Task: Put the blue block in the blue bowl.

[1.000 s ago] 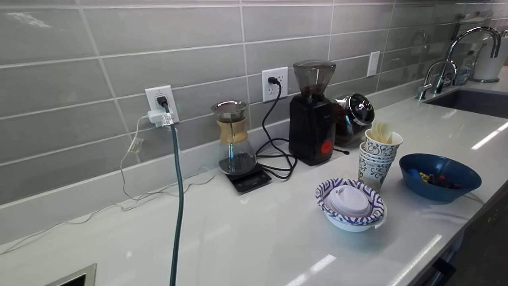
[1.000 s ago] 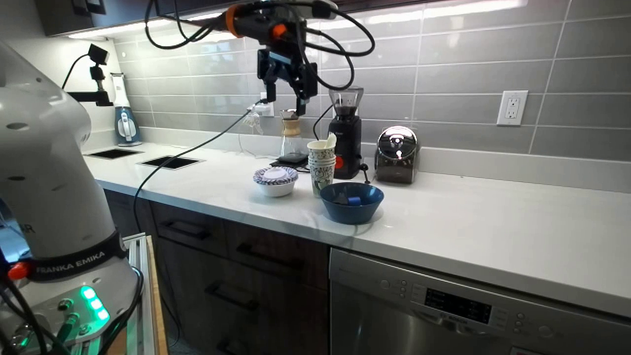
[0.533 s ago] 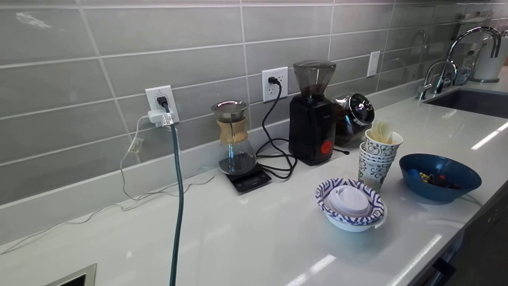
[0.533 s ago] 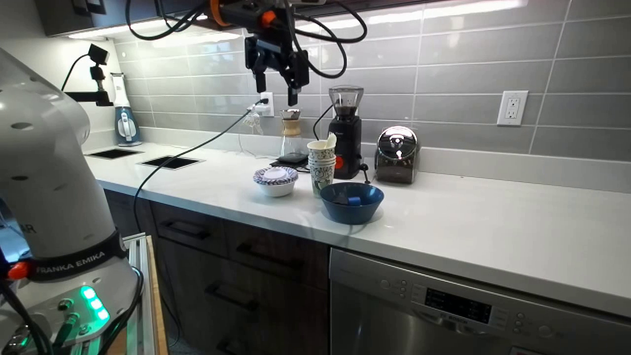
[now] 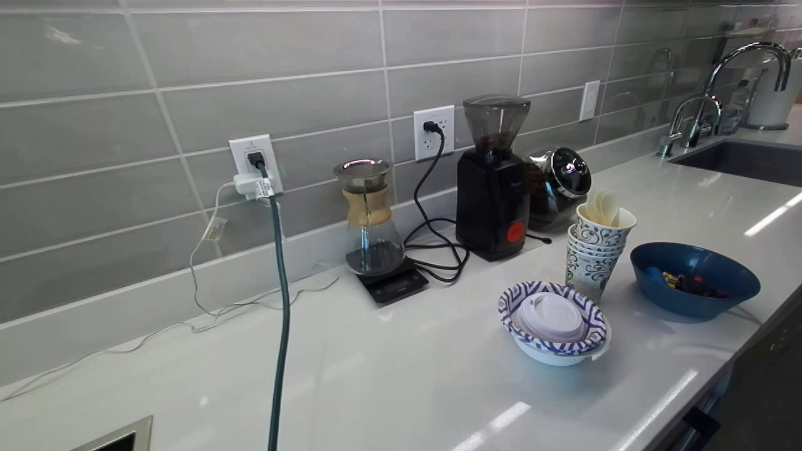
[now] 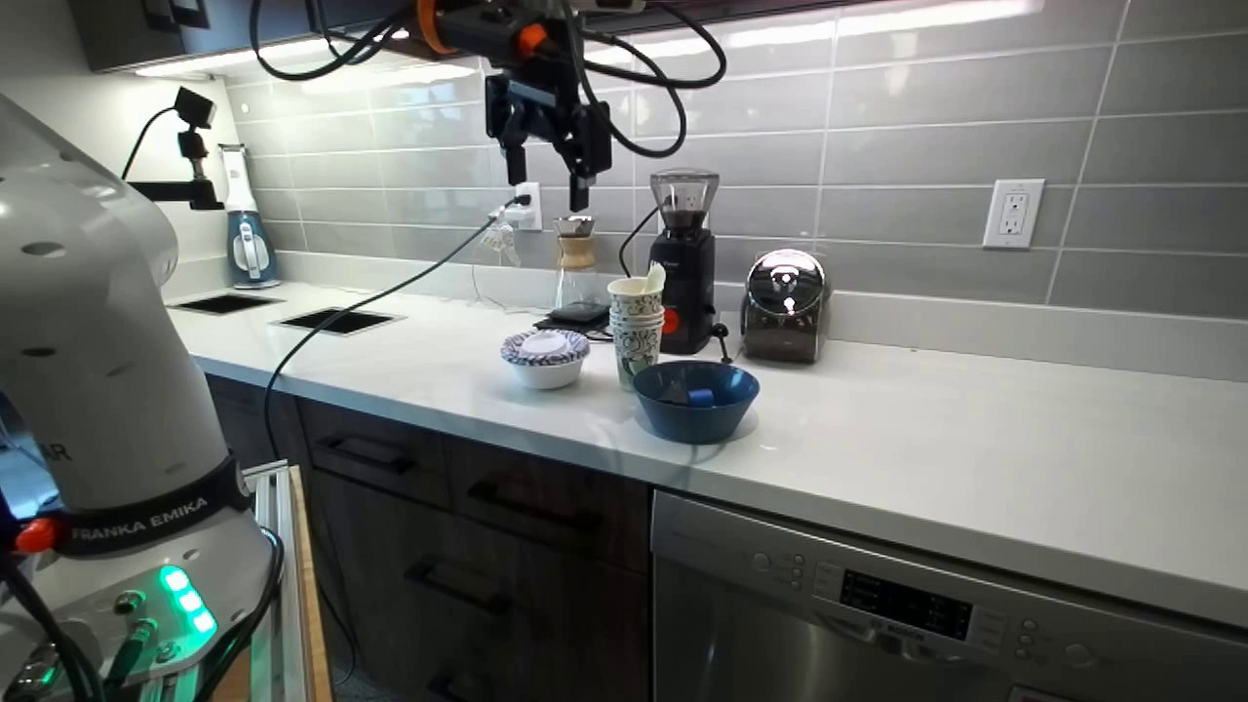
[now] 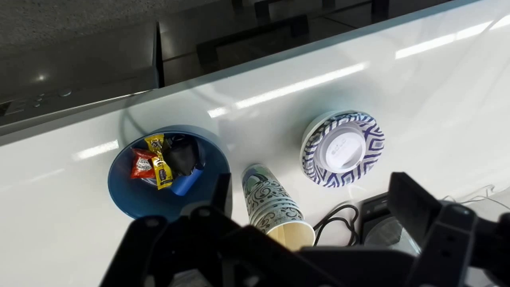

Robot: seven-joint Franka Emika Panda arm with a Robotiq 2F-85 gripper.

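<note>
Gripper (image 6: 547,193): released, fingers (image 7: 412,203) well apart; in an ext. view I've got it hanging high over the counter (image 6: 975,419).
Blue block (image 7: 187,182): inside the blue bowl (image 7: 123,191), just beside a yellow pkt (image 7: 162,174) & a dark item (image 7: 181,157); can't tell if they touch.
Red pkt (image 7: 142,163): same bowl, next to the yellow one.
Cup stack (image 7: 263,195): btwn blue bowl & patterned bowl (image 7: 374,148), pale utensils (image 5: 603,208) standing in top cup.
Patterned bowl: holds a white lid (image 7: 344,149), sits on a white bowl (image 6: 546,377).
Grinder (image 5: 493,200): near the tiled wall (image 5: 313,50), dark jar (image 6: 783,336) beside it.
Carafe (image 5: 369,244): on black scale (image 5: 395,286).
</note>
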